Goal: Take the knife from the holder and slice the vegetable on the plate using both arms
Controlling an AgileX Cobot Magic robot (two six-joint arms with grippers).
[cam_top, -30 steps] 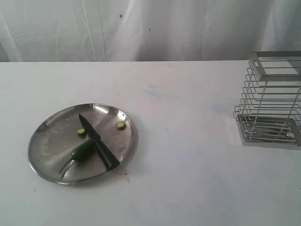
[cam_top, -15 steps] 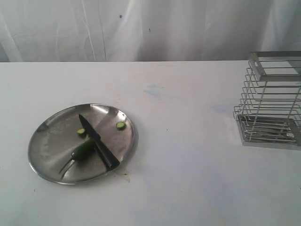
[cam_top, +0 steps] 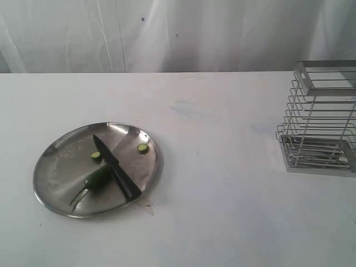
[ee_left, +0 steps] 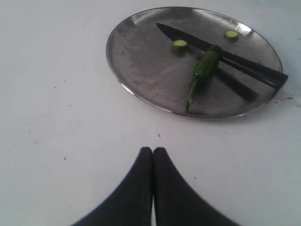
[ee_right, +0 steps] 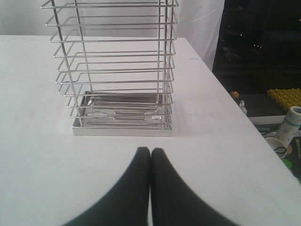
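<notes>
The steel plate [cam_top: 58, 178] [ee_left: 141, 70] sits on the left of the white table. The black knife [cam_top: 118, 169] [ee_left: 225, 56] lies across it, resting over the green vegetable [cam_top: 98, 177] [ee_left: 205, 68]. Two cut slices, one [cam_top: 96, 155] [ee_left: 179, 44] beside the blade and one [cam_top: 143, 148] [ee_left: 231, 34] near the rim, lie on the plate. The wire holder [cam_top: 320, 117] [ee_right: 117, 70] stands at the right with no knife in it. My left gripper [ee_left: 153, 150] is shut on nothing, short of the plate. My right gripper [ee_right: 150, 151] is shut on nothing, in front of the holder. Neither arm shows in the exterior view.
A white curtain [cam_top: 167, 33] hangs behind the table. In the right wrist view the table's edge [ee_right: 225, 94] runs close beside the holder, with clutter [ee_right: 287, 127] on the floor beyond it.
</notes>
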